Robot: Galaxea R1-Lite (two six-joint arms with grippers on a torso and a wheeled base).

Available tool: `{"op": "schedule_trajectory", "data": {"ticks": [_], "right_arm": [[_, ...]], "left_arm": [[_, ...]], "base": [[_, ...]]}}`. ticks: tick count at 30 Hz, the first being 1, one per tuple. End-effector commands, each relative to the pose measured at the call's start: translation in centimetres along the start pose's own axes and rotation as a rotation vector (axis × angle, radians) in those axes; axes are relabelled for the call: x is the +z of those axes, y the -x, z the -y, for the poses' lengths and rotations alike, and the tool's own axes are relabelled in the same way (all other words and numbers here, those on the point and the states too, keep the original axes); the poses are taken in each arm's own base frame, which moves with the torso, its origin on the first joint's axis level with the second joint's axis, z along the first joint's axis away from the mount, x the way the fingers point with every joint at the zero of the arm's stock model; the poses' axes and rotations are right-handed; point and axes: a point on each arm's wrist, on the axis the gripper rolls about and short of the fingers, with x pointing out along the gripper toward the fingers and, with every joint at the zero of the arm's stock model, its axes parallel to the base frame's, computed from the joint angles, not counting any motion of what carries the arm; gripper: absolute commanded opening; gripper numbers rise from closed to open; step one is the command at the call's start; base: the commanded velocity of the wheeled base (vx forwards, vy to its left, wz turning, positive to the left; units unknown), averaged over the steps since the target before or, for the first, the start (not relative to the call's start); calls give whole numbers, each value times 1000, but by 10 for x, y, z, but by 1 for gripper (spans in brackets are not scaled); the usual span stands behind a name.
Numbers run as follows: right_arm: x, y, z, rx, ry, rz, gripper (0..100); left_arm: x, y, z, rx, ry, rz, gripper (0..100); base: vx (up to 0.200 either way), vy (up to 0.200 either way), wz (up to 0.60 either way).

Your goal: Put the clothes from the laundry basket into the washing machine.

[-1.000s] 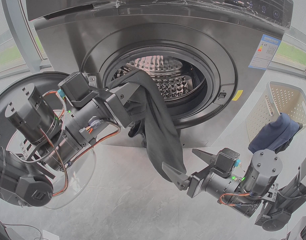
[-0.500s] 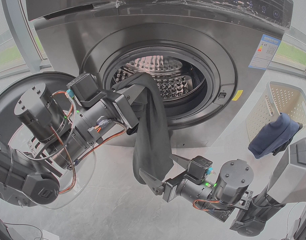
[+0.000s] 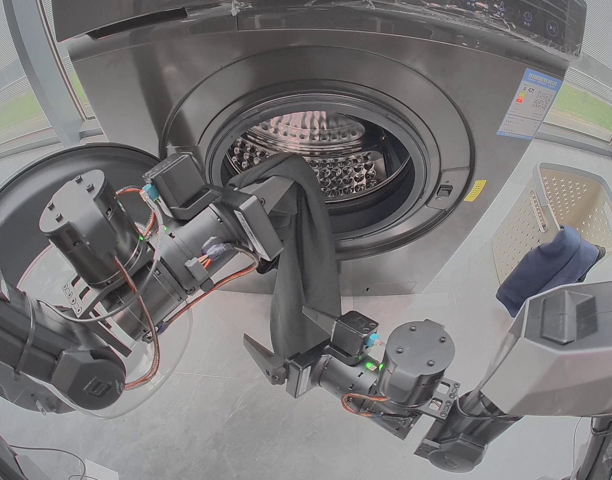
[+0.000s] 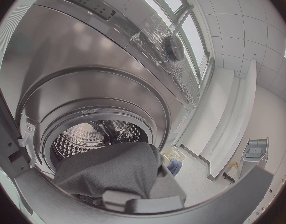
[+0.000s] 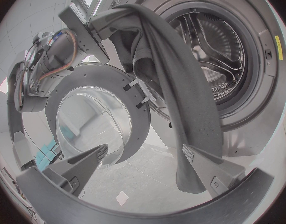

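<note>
Limply the dark garment (image 3: 307, 261) hangs from the clamped left fingers (image 3: 274, 191).

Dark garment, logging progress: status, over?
Left gripper shut on dark garment at washing machine opening. Right gripper open by its hanging end. Most hangs outside drum.

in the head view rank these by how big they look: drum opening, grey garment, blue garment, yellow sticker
1. drum opening
2. grey garment, though it hangs nearer the camera
3. blue garment
4. yellow sticker
</note>
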Motion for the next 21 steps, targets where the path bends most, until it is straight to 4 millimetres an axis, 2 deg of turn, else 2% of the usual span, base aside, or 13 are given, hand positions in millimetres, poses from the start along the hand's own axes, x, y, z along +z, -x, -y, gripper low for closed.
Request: {"op": "schedule_trajectory", "data": {"ticks": [1,4,10,17,21], "right_arm": [[-17,-20,0,4,1,-7,100],[-24,-34,1,8,2,-11,100],[-23,-50,1,10,0,3,100],[-25,-72,33,-67,1,22,100],[-22,-75,58,-125,5,34,100]], "left_arm": [[1,0,4,-12,4,2,0],[2,0,6,-19,5,5,0],[4,-1,8,-22,6,13,0],[10,3,12,-20,8,29,0],[13,6,13,-20,8,28,0]], "base": [[0,0,0],[0,0,0],[0,0,0],[0,0,0],[0,0,0]]}}
